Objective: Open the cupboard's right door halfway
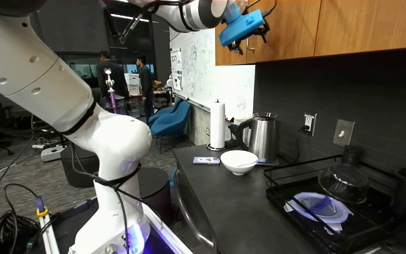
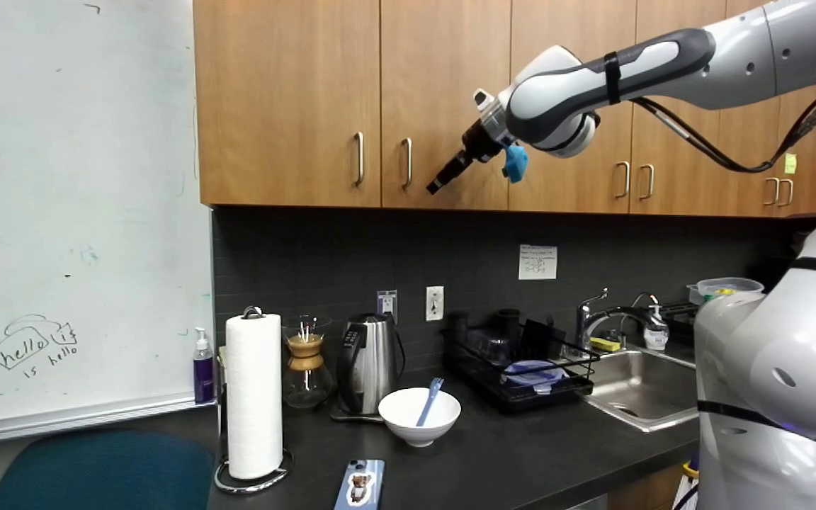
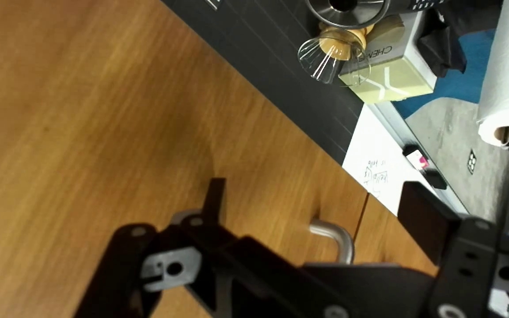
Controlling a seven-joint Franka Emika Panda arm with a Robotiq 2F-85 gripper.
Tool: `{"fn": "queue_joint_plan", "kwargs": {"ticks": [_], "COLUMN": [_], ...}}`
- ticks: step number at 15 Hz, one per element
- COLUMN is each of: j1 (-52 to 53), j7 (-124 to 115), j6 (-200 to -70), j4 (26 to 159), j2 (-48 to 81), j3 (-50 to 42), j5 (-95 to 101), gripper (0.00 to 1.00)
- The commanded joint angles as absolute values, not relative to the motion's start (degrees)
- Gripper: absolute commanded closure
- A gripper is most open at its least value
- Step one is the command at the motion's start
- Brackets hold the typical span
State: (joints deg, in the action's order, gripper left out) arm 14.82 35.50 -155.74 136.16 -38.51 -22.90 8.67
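The black two-fingered gripper (image 2: 433,188), spread wide and empty, should straddle the curved silver metal handle (image 2: 408,163) at the left edge of the closed right door (image 2: 450,78) on the brown wooden wall cupboard (image 2: 564,185) above the black countertop (image 2: 521,453), then pull in a gentle arc.

Arm (image 2: 741,64) high and outstretched, the gripper (image 3: 317,201) angled downward and spread wide.

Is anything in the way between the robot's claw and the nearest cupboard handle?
Nothing visible. In an exterior view, only bare door shows between the open gripper and the handle. The wrist view shows no obstacle either, though gripper parts hide some of the handle.
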Motion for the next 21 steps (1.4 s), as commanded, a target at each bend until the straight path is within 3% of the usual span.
{"fn": "queue_joint_plan", "kwargs": {"ticks": [1, 12, 21], "j1": [18.1, 34.7, 36.2], "j7": [42.8, 55.0, 45.3], "j6": [-155.3, -182.2, -186.5], "j4": [134.1, 141.2, 145.0], "j2": [-37.0, -43.7, -42.5], "j3": [-26.0, -31.1, -34.1], "j5": [3.8, 0.7, 6.1], "gripper": [0.00, 0.00, 0.00]}}
